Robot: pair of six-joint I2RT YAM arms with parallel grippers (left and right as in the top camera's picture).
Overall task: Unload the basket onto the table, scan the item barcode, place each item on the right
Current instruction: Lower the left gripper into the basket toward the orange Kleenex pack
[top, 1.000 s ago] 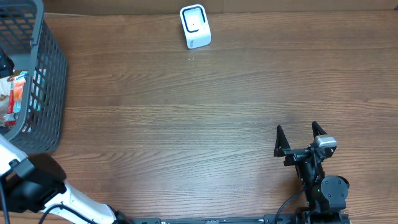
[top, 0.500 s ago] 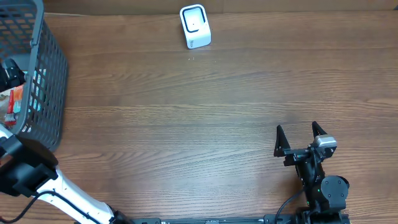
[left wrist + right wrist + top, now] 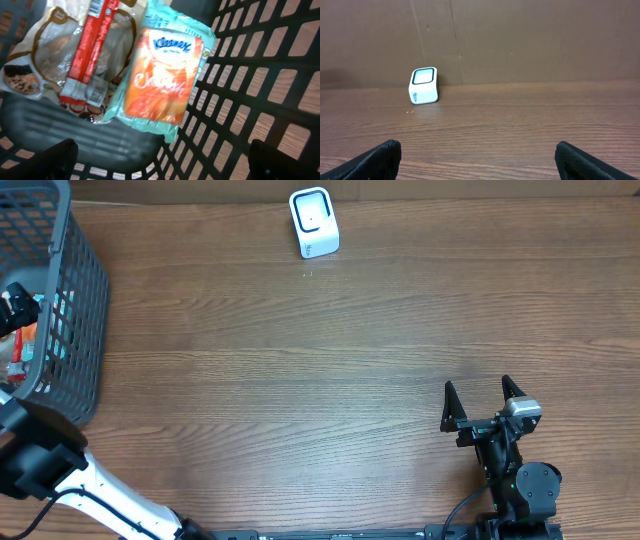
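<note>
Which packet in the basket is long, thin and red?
The stick-shaped red packet, lying across the clear snack bag; the Kleenex pack beside it is wide, orange and teal.

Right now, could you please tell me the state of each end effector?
Left end effector: open, holding nothing.
Right end effector: open, holding nothing.

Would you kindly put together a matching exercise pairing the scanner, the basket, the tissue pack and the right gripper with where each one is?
Things:
1. scanner
2. basket
3. tissue pack
4. right gripper

Places:
A. inside the basket
B. far edge of the table
C. left end of the table
D. near edge, right side, open and empty

Pairs: 1-B; 2-C; 3-A; 4-D
</note>
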